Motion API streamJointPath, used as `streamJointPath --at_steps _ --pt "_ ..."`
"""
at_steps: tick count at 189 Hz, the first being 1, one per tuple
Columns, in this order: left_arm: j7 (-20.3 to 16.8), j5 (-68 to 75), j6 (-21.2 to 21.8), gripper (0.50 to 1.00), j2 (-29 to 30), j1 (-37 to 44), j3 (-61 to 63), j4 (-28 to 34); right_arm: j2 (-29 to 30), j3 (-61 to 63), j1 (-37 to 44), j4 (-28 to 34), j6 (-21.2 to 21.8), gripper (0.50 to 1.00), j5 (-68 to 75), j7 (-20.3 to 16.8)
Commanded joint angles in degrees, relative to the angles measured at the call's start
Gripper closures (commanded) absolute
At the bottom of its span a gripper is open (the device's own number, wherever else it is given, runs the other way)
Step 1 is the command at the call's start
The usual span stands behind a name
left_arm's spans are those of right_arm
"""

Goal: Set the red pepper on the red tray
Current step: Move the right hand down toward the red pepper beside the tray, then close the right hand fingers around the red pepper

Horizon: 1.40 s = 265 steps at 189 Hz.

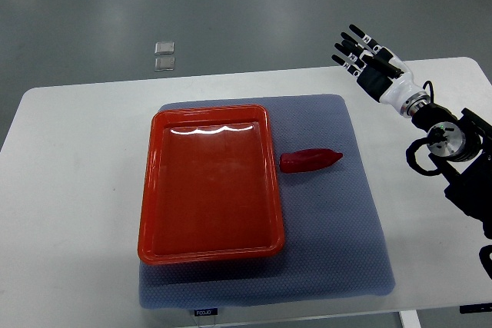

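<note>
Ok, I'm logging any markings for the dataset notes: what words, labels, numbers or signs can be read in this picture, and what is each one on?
Small dark tag at the near edge of the blue mat: it carries light lettering, too small and blurred to read.
Red tray, red pepper, white table and right hand: no print shows.

A small dark label with pale lettering (pixel 204 312) is seen at the lower edge of the frame, on the front edge of the blue-grey textured fabric mat (pixel 338 266); its letters cannot be read reliably.
</note>
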Motion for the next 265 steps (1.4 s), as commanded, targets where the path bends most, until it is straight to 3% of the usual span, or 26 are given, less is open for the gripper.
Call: streamJointPath --at_steps 1,87,121,172,207,245,265 --pt "0.0 0.1 0.0 0.5 0.0 0.0 0.0 -0.18 -0.12 -0.02 0.02 -0.01 0.09 0.572 -0.06 0.0" --pt "-0.18 0.01 0.0 0.5 0.0 0.0 0.09 -0.45 0.23 -1.6 -0.24 0.69 0.44 0.572 -0.06 0.0" --pt "-0.26 0.1 -0.09 0.5 0.0 0.0 0.17 -0.62 -4.16 -10.04 -0.16 8.87 0.7 0.572 -6.04 -0.44" --pt "-0.26 0.1 -0.09 0.5 0.0 0.0 0.09 -0.8 -15.41 -25.42 3.36 22.31 0.53 0.576 -33.63 -0.09" --pt "-0.26 0.1 -0.09 0.5 0.0 0.0 0.09 -0.8 -18.93 -32.8 5.64 24.25 -3.08 0.579 -44.0 0.26" --pt "-0.26 0.1 -0.09 0.5 0.0 0.0 0.0 -0.8 -18.84 -36.14 5.47 25.13 -10.54 0.583 -53.67 1.05" --pt "-0.26 0.1 -0.09 0.5 0.0 0.09 0.0 -0.8 -18.93 -37.28 5.47 26.09 -11.95 0.583 -54.11 1.23"
